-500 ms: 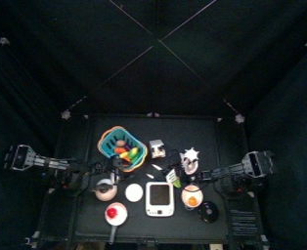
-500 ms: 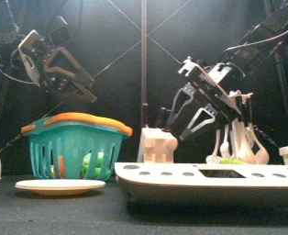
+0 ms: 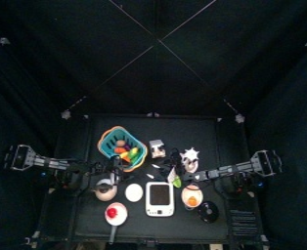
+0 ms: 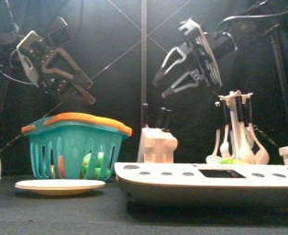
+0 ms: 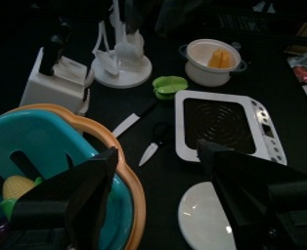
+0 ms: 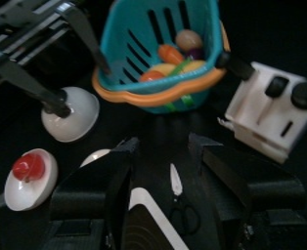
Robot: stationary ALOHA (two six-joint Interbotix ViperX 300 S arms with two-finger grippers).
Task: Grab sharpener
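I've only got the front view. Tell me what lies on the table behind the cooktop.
Observer: A knife and a pair of scissors lie flat between the knife block and the cooktop; the left wrist view shows them.
Operator: Report what's in the basket.
Observer: The basket holds small round pieces that look like fruit, seen from above in the right wrist view.
Operator: Now the white pot at my right edge.
Observer: The white pot holds something yellow.

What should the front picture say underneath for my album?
Two open grippers, left gripper and right gripper, hang above a teal basket and white cooktop.
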